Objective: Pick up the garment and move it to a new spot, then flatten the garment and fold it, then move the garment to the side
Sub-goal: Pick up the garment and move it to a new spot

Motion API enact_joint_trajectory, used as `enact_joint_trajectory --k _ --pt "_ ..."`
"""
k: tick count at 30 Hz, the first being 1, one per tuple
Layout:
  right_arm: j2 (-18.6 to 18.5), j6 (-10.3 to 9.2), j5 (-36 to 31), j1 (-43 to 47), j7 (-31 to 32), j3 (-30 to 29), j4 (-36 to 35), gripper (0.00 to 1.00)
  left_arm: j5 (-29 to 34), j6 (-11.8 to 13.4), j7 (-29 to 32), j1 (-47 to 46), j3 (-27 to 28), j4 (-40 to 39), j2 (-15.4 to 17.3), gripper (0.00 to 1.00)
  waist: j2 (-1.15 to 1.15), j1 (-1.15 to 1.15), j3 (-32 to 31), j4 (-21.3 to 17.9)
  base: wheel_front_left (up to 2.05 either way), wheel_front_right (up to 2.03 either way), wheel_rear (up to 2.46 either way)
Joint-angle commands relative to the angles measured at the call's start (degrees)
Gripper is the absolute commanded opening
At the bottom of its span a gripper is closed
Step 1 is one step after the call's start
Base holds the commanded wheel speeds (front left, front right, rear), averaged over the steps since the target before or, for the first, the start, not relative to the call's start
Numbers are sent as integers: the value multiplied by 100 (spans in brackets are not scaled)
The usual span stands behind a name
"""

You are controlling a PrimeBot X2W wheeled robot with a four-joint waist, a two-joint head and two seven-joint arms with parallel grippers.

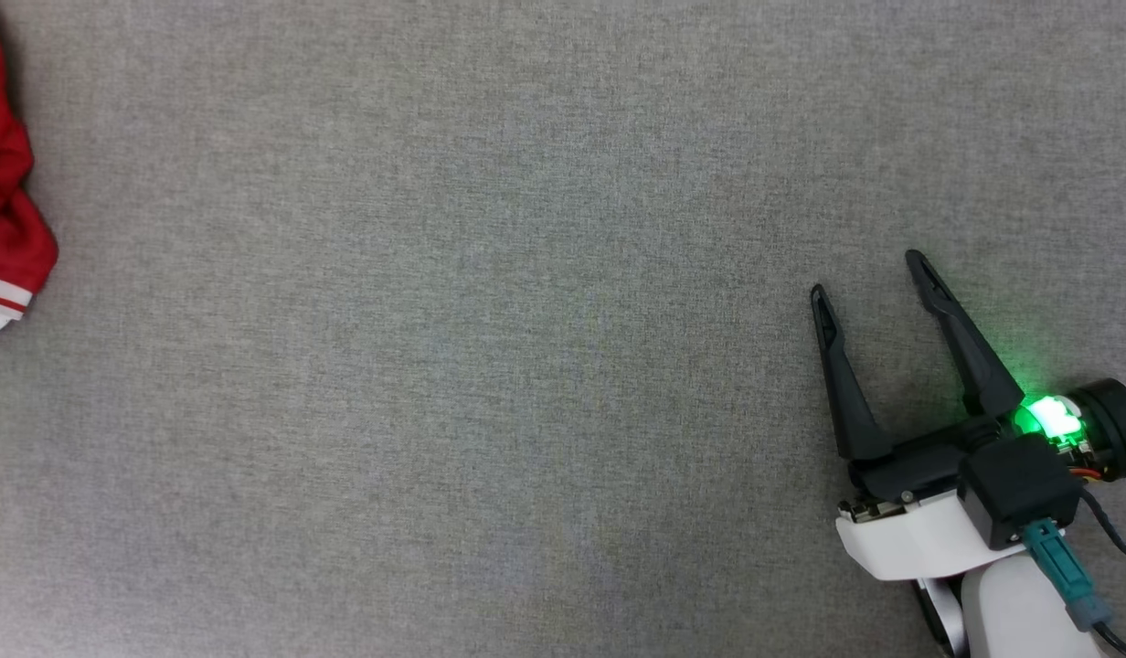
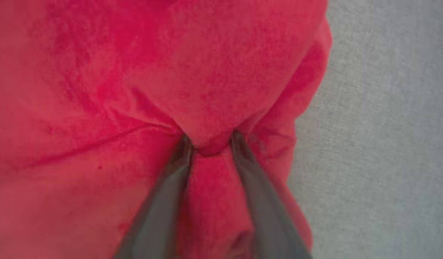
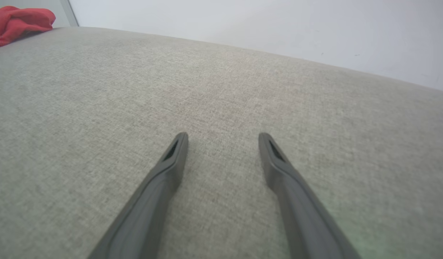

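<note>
- Grey woven surface (image 1: 490, 366) lies bare across most of your head view; that is where the garment could be laid.
- Your garment (image 1: 5, 228) sits bunched at that view's far left edge, red with a striped white sleeve hem showing. It is crumpled, not spread.
- Your right gripper (image 1: 866, 274) hovers at the lower right, fingers spread wide with nothing between them, well apart from the garment.
- Your left gripper (image 2: 210, 140) is closing on a pinch of red cloth; creases run out from the fingertips in the left wrist view.
- A green light (image 1: 1047, 416) glows on the right wrist.
- Progress, as I judge it: you are at the first pick-up. Moving, flattening, folding and setting aside are all left to do.
- No brand, label or readable writing shows on anything.
</note>
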Motion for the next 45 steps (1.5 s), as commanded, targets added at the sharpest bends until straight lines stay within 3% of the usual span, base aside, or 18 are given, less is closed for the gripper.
enact_joint_trajectory --k 1,5,9,18,25,31,37,45 --pt "-96 -13 -71 68 80 -150 296 100 7 12 -57 115 -99 132 -201 0 0 1 -63 9 0 0 0" --pt "-74 -13 -48 47 75 -91 317 100 118 9 -471 126 -190 27 -100 0 0 1 -298 17 0 0 0" --pt "-52 -11 50 49 53 -93 366 100 259 9 -1499 -3 -89 -23 30 0 0 1 -651 -2 0 0 0" --pt "-36 -9 573 245 41 -462 761 100 259 8 -2768 218 -861 -1070 420 0 0 1 -1901 -129 0 0 0" --pt "-28 -9 827 371 41 -717 992 100 324 8 -3526 175 -1376 -1859 378 0 0 1 -2533 -215 0 0 0" --pt "-29 -9 960 476 41 -739 1018 100 503 8 -3854 49 -1791 -2395 104 0 0 1 -2885 -430 0 0 0" --pt "-28 -9 1049 529 41 -778 976 100 805 143 -4006 67 -2142 -2891 -418 0 0 1 -3016 -771 0 0 0" --pt "-28 -9 1085 457 42 -749 919 100 1679 284 -4360 111 -2886 -3089 -1107 0 0 1 -2892 -1362 0 0 0"
